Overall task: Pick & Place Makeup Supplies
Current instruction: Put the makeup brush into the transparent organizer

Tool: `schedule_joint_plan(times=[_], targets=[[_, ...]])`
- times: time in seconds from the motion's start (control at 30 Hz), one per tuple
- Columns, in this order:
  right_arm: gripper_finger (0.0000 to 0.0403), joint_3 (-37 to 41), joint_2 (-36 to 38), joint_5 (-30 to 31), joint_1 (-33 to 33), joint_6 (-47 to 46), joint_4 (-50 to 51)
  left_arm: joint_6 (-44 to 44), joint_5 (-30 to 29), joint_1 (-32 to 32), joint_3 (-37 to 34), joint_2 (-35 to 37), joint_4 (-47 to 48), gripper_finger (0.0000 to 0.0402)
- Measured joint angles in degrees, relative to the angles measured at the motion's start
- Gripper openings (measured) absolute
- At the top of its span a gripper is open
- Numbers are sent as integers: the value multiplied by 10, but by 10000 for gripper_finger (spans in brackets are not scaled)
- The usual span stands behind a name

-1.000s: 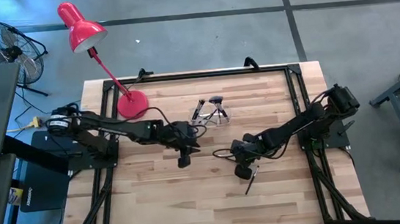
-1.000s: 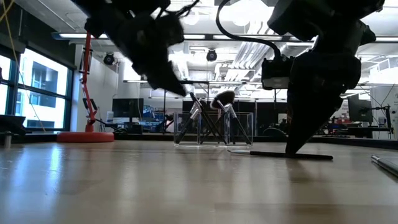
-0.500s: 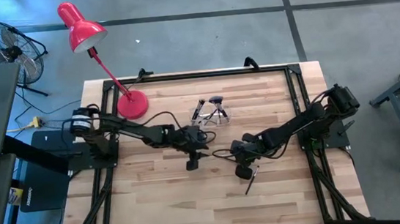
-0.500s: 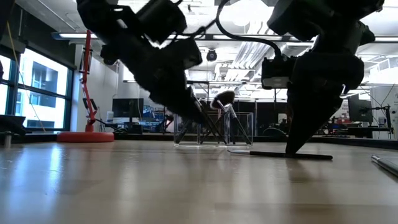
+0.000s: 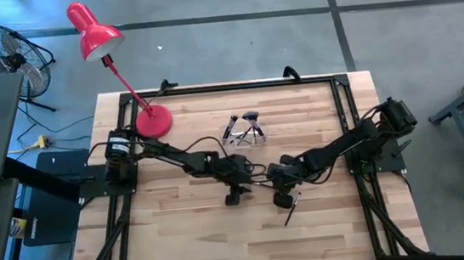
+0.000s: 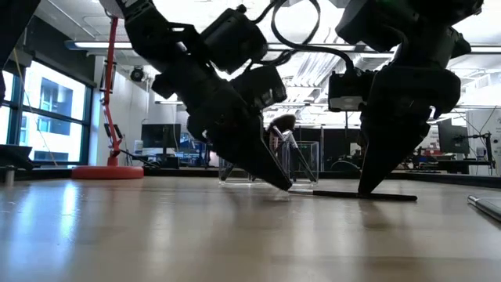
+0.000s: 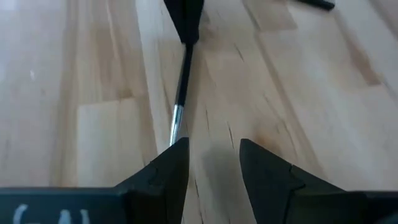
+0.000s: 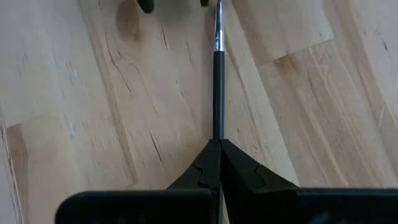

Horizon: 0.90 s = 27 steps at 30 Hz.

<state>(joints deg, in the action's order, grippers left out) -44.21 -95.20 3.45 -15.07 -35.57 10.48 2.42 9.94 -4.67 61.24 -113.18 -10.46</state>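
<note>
the left gripper (image 5: 235, 197), fingers spread, hovered at the silvery end of a thin dark makeup liner (image 8: 218, 81) lying mid-table. the right gripper (image 5: 283, 200) pinched its other end. several supplies already stood in the clear plastic holder (image 5: 247, 134) farther back; their count was unclear.

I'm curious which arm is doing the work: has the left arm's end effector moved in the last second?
Yes. In the high view the left end effector has slid away from the red lamp's base, toward the right end effector, which is shut on a thin brush.
</note>
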Motion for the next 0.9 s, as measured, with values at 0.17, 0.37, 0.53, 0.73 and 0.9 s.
schedule_joint_plan(times=[0.17,0.37,0.53,0.73,0.9], targets=[[0,0,0,-1,0,-1,-4,9,-3,1,17,-2,-3,140],[0,0,0,-4,0,-4,-9,48,-71,2,19,-2,4,140],[0,0,0,-3,0,-5,-9,62,-42,1,19,-4,16,140],[0,0,0,-3,0,-6,-12,47,-32,2,20,-30,5,140],[0,0,0,-4,0,-10,-15,47,-44,1,21,-30,8,133]])
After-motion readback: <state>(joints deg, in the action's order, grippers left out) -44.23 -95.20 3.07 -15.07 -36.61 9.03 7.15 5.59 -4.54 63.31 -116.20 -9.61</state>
